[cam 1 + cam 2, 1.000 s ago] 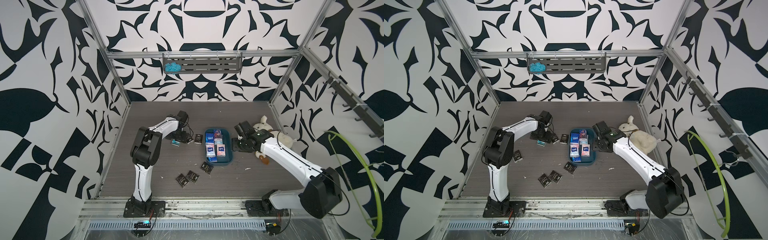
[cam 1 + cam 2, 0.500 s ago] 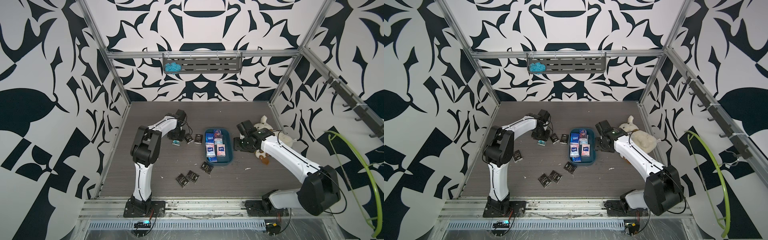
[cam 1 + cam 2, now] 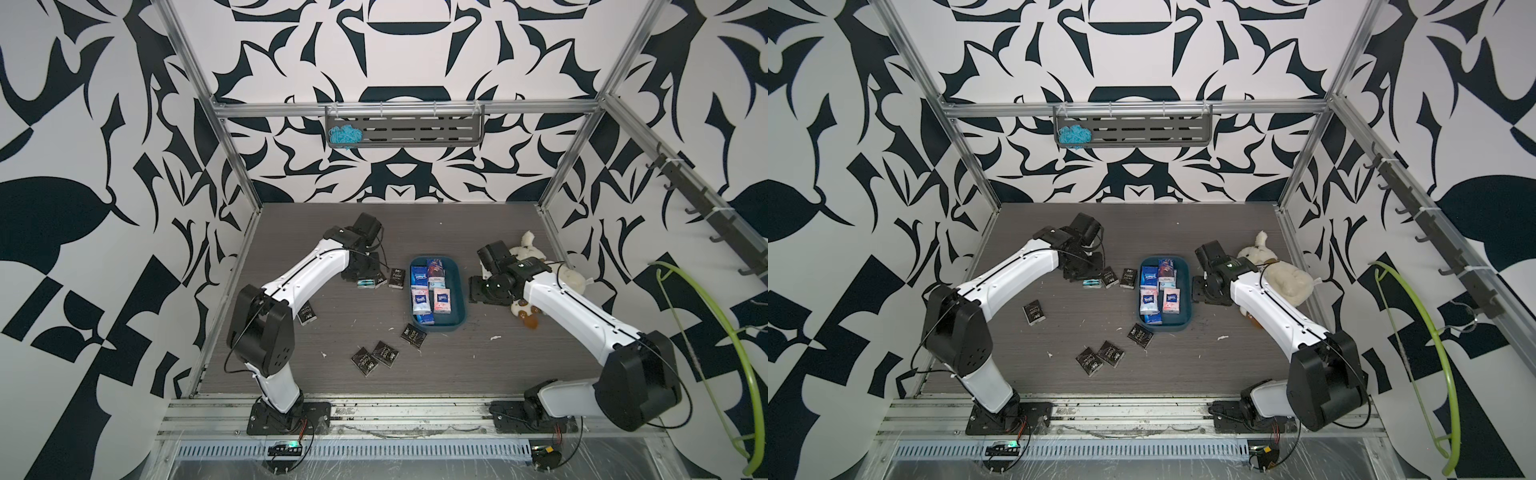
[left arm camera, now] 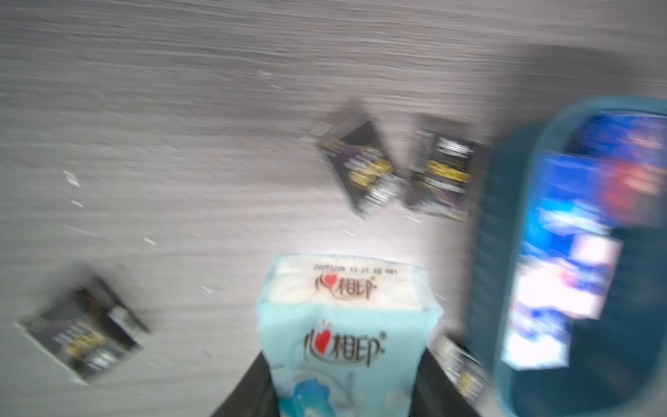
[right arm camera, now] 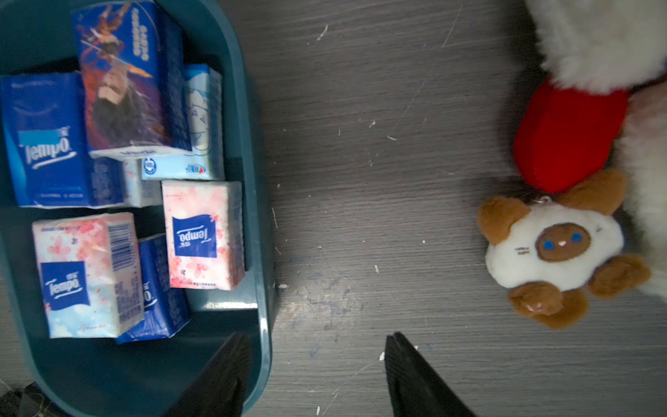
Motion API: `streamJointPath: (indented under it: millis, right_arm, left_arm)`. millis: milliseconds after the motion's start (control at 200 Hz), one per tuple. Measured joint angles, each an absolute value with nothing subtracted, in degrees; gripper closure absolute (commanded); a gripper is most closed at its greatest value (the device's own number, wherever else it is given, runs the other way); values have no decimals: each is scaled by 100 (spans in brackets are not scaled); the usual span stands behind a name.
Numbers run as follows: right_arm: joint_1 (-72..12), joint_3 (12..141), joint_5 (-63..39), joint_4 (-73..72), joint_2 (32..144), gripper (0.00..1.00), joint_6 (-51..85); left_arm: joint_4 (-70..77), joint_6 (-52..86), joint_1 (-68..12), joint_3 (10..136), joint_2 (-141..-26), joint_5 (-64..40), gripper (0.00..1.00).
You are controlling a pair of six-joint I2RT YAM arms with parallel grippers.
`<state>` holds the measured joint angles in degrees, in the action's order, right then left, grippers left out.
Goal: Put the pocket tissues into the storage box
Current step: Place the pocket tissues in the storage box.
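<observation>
Gripping a light teal packet, the left gripper has both dark fingers pressed to its flanks. The wrist view is smeared, but the packet is clear of the table.

In both top views the packet sits left of centre, just beside two black packets. It is short of the storage box at mid-frame, a shade closer to it than a second ago.

The left elbow has swung toward the lower left since then, uncovering another black packet.

On the right gripper the jaws are apart with nothing between them. One finger is over the box's rim, the other over bare table. Its position is much as in the earlier frames.

The box holds coloured packets in blue, pink-white and pale, the same as before. Three more black packets lie off its lower left. Plush toys sit at the right of the frame, behind the right arm.
</observation>
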<state>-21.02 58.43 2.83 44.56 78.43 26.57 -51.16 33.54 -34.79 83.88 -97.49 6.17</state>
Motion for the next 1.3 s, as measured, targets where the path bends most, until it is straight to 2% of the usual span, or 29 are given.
streamJointPath:
  millis: [245, 455, 865, 1300]
  right_arm:
    - [-1994, 5524, 283, 4431, 7778, 33, 2659]
    - [-1909, 5332, 281, 4423, 7415, 33, 2657]
    - [-1791, 5041, 270, 4429, 6700, 33, 2644]
    - [-1758, 5041, 213, 4484, 6593, 33, 2506]
  left_arm:
    - [-5203, 4541, -4969, 8759, -9889, 779, 53]
    - [-4954, 5290, -5776, 9671, -10757, 956, 51]
    - [-5092, 5592, -5951, 11413, -12505, 1278, 52]
    - [-5363, 5273, -5953, 11627, -12997, 1385, 51]
